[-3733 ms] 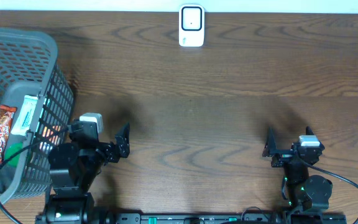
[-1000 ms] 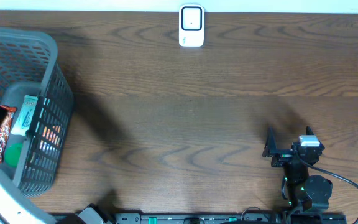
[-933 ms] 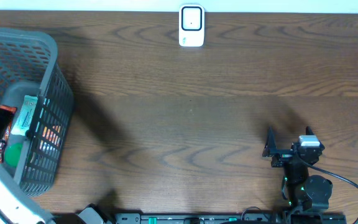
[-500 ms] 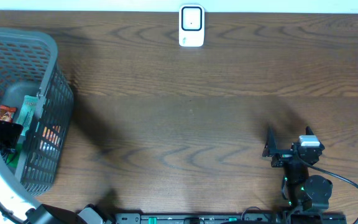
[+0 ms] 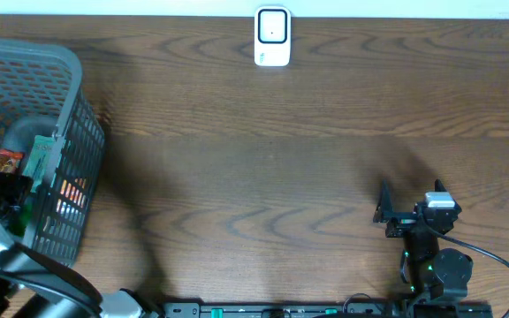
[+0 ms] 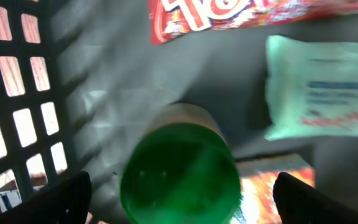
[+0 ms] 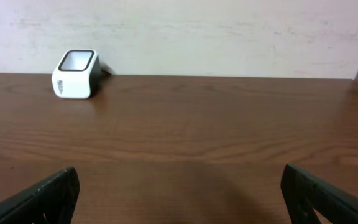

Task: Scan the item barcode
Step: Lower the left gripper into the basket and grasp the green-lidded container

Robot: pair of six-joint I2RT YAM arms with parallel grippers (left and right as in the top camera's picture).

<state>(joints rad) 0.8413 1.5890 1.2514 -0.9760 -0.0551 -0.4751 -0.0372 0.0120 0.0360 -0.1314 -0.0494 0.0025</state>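
Left arm has swung from the near table [image 5: 281, 159] edge into the basket [image 5: 71, 132] over the last seconds. Left gripper [image 6: 179, 200] now hangs spread wide just above a green-lidded container [image 6: 179, 174], likely the item, nothing pinched yet. So it's the pick-up stage, scan not started; scanner [image 5: 272, 37] is well apart at the back edge. Right gripper [image 7: 182, 193] unmoved, spread, empty. Overhead hides most of the basket contents under the arm; left wrist shows the lid, red snack pack [image 6: 241, 15] and white packet [image 6: 322, 87]

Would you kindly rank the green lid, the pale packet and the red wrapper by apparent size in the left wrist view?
1 and 2, too alike to rank: green lid, pale packet.
3: red wrapper, though the frame's top edge crops it.
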